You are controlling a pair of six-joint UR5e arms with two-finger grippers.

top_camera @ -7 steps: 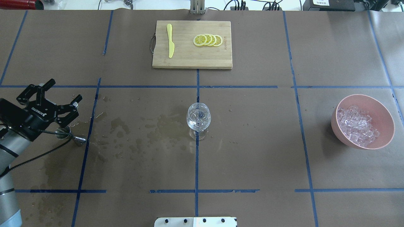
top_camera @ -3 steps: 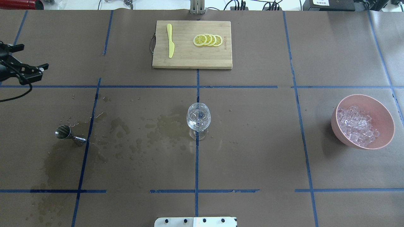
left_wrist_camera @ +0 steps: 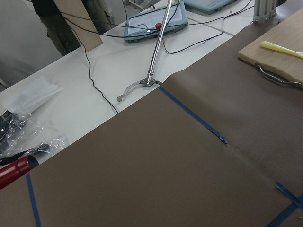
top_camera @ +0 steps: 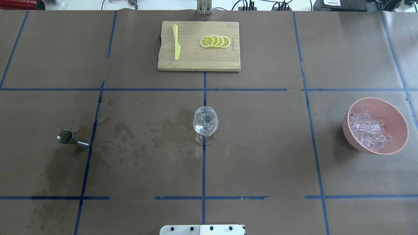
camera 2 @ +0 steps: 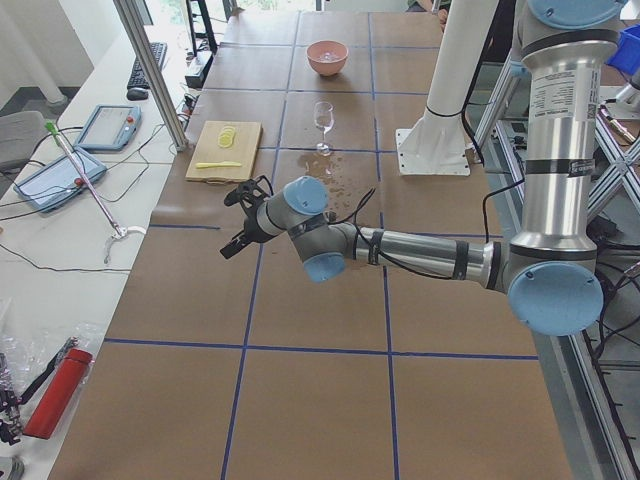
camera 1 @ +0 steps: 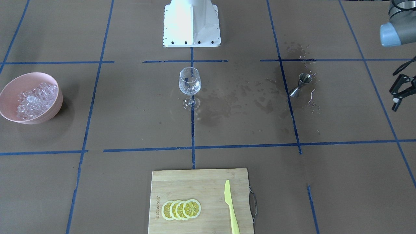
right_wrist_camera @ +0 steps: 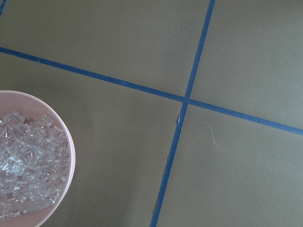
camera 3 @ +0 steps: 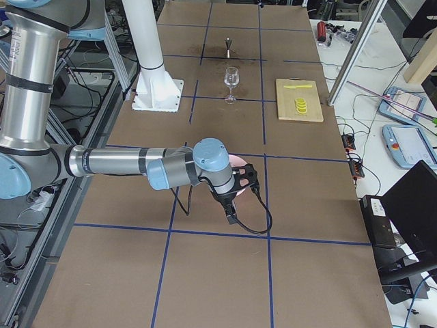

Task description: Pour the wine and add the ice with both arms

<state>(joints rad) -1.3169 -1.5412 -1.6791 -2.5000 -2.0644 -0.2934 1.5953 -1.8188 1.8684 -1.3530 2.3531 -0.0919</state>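
Note:
A clear stemmed glass (top_camera: 205, 124) stands at the table's middle, also seen from the front (camera 1: 189, 85). No wine shows in any view. A small steel jigger (top_camera: 72, 139) stands alone on wet paper at the left. The ice (top_camera: 369, 130) fills a pink bowl (top_camera: 400, 119) at the right. My left gripper (camera 1: 397, 94) hangs open and empty at the table's left end, well away from the jigger (camera 1: 300, 85). My right gripper (camera 3: 232, 205) hovers by the bowl, open and empty. Its wrist view shows the ice (right_wrist_camera: 26, 165) at lower left.
A wooden cutting board (top_camera: 198, 62) at the far side carries lemon slices (top_camera: 215, 41) and a yellow knife (top_camera: 176, 42). Damp stains (top_camera: 147, 137) spread between the jigger and the glass. The white robot base (camera 1: 191, 24) sits on the near edge.
My left gripper rose from just over the jigger, swung away to the far left, and has left the overhead view. The jigger, glass and bowl stay put.

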